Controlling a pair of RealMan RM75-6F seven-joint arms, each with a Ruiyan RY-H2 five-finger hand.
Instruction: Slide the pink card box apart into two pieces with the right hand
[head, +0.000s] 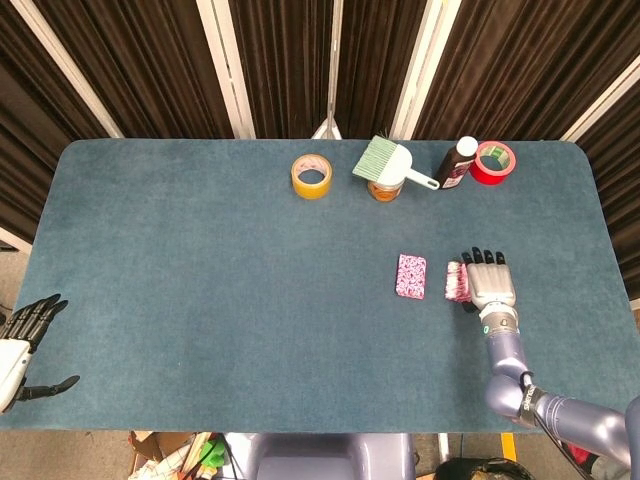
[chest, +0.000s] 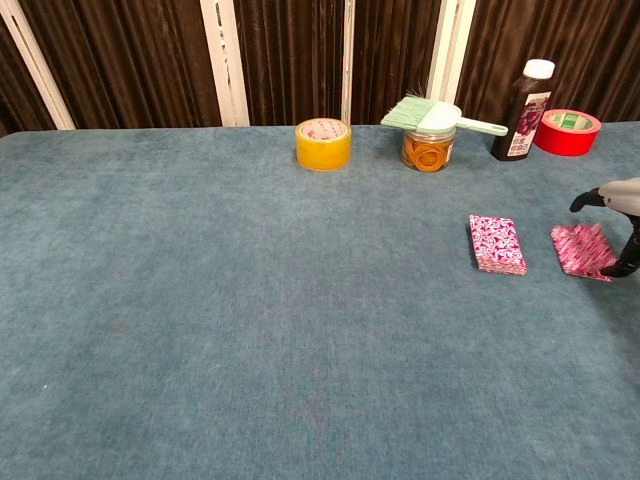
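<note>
The pink card box lies in two pieces on the blue table. One piece (head: 411, 276) (chest: 497, 244) lies flat, right of the table's middle. The other piece (head: 455, 281) (chest: 582, 250) lies a short way to its right, slightly tilted. My right hand (head: 490, 285) (chest: 618, 215) hovers over that second piece. In the chest view a finger is raised clear of its top and the thumb sits by its right edge. My left hand (head: 20, 345) hangs over the table's front left corner, fingers spread and holding nothing.
Along the back edge stand a yellow tape roll (head: 312, 176), a jar with a green brush (head: 385, 170) on top, a dark bottle (head: 458, 163) and a red tape roll (head: 492, 162).
</note>
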